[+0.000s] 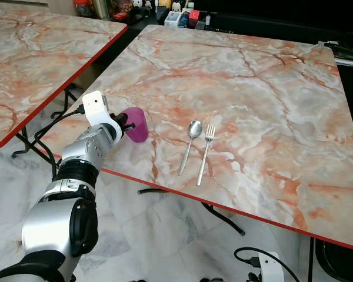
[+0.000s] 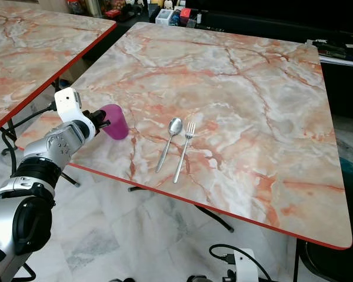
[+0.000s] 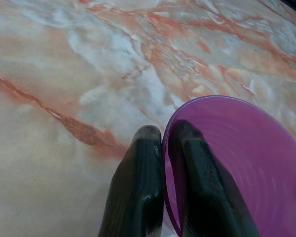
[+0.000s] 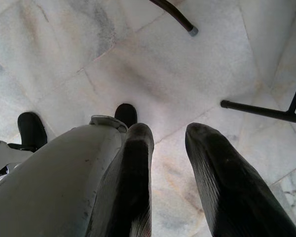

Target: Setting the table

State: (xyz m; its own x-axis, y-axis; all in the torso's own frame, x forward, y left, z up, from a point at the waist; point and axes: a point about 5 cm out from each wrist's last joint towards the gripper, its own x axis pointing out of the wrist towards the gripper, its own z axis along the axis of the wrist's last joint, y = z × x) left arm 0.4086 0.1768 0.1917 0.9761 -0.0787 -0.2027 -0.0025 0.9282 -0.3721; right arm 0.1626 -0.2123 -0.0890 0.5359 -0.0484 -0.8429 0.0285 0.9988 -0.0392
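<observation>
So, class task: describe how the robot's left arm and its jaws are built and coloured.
The left arm is silver metal segments with black joints. A white boxy module sits at the wrist, with black cables running from it. The left gripper has two long, glossy black jaws with rounded tips.

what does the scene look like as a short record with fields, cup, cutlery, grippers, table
surface: marble-patterned table with a red edge
cup: purple translucent plastic cup, near the table's front left edge
left gripper: left gripper shut on the cup's rim, one finger inside, one outside
cutlery: silver metal spoon and silver metal fork, side by side, to the right of the cup, handles toward the front edge
right gripper: right gripper open, hanging over the pale tiled floor
second table: matching marble-patterned table to the left
</observation>
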